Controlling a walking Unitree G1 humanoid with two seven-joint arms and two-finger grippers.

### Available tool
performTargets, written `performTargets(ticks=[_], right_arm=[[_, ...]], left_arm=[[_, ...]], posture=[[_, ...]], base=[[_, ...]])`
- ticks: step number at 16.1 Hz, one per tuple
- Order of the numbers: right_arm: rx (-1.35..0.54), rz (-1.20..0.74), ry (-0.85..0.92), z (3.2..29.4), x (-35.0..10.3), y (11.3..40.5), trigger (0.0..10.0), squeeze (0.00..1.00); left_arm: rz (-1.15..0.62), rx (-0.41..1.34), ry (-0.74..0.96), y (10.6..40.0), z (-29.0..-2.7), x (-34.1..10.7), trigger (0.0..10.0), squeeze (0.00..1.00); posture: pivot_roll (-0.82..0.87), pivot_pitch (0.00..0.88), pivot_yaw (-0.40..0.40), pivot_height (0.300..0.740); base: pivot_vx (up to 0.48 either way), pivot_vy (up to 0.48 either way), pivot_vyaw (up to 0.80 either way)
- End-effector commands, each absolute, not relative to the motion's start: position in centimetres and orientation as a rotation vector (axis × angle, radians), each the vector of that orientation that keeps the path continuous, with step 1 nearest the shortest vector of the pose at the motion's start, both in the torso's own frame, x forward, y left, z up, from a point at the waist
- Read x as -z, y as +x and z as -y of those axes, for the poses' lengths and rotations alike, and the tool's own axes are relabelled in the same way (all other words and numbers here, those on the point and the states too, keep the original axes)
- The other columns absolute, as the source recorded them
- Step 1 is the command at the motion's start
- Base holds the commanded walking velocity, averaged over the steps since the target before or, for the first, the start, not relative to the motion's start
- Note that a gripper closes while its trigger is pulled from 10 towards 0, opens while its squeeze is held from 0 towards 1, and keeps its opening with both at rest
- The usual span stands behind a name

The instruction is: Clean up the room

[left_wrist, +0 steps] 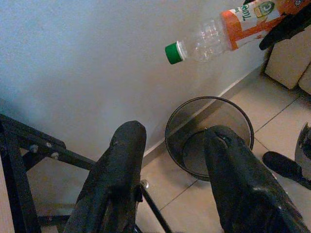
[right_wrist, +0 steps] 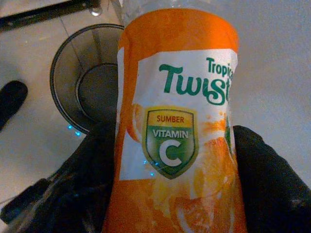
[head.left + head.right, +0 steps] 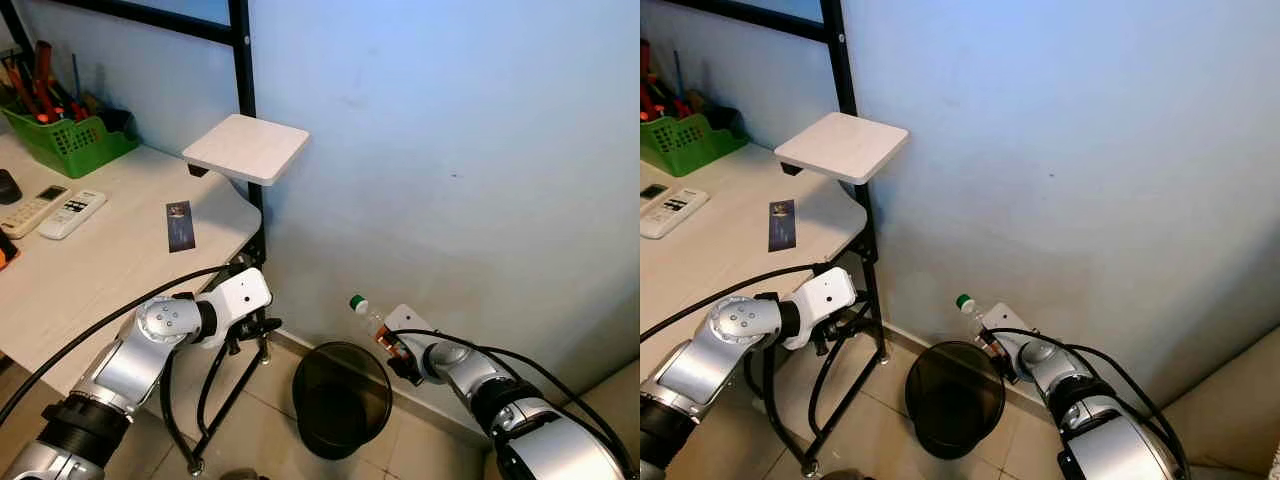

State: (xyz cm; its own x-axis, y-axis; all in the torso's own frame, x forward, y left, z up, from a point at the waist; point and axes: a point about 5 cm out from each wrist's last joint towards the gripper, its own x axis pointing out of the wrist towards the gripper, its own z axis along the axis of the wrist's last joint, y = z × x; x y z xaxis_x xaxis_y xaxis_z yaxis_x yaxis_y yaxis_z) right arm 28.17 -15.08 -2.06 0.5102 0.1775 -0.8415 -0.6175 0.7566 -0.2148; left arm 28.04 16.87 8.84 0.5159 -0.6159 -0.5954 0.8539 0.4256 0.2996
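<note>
My right hand [image 3: 398, 352] is clamped on a plastic juice bottle [image 1: 228, 30], its 2 black fingers [image 2: 265, 165] pressed to either side of the orange label. The bottle is tilted, green cap [image 3: 357, 302] upward and toward the wall, and it hangs above the far rim of the black mesh wastebasket [image 3: 341, 398] on the tiled floor.

My left hand [image 1: 175, 179] hovers low beside the black frame leg [image 3: 225, 385] of the surface, fingers apart and gripping nothing, pointed toward the wastebasket.

I judge the drop is the step in hand, and the risk is placement: the bottle looks to sit over the rim's wall side, not the centre. Let go here and it could strike the rim, tip the light basket, or fall into the gap between basket and wall. Its slant adds to that, since the cap end could catch the wall first.

Farther off, on the pale surface [image 3: 110, 260], lie 2 remote controls [image 3: 55, 211], a dark card [image 3: 180, 225] and a green basket of tools [image 3: 65, 135].
</note>
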Motion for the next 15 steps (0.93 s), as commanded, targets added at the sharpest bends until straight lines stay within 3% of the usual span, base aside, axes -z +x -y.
performTargets(ticks=[1, 9, 12, 15], right_arm=[[-0.504, -0.903, -0.527, 15.1, 1.5, 28.8, 10.0, 1.00], [-0.483, -0.896, -0.530, 14.9, 1.6, 28.8, 10.0, 1.00], [-0.395, -0.831, -0.388, 15.7, 1.6, 28.8, 10.0, 1.00], [-0.255, -0.585, -0.177, 17.4, 0.4, 28.4, 10.0, 1.00]], left_arm=[[-0.422, 0.965, 0.648, 28.3, -16.7, -9.0, 10.0, 0.00], [-0.420, 0.972, 0.638, 28.5, -16.4, -8.9, 10.0, 0.00], [-0.402, 0.876, 0.558, 28.2, -16.3, -8.7, 10.0, 0.00], [-0.332, 0.680, 0.436, 28.1, -16.1, -9.3, 10.0, 0.00]], posture=[[0.03, 0.000, -0.042, 0.740], [0.02, 0.000, -0.029, 0.740], [0.02, 0.000, -0.032, 0.740], [0.01, 0.000, -0.026, 0.740]], base=[[0.000, 0.000, 0.00], [0.000, 0.000, 0.00], [0.000, 0.000, 0.00], [0.000, 0.000, 0.00]])
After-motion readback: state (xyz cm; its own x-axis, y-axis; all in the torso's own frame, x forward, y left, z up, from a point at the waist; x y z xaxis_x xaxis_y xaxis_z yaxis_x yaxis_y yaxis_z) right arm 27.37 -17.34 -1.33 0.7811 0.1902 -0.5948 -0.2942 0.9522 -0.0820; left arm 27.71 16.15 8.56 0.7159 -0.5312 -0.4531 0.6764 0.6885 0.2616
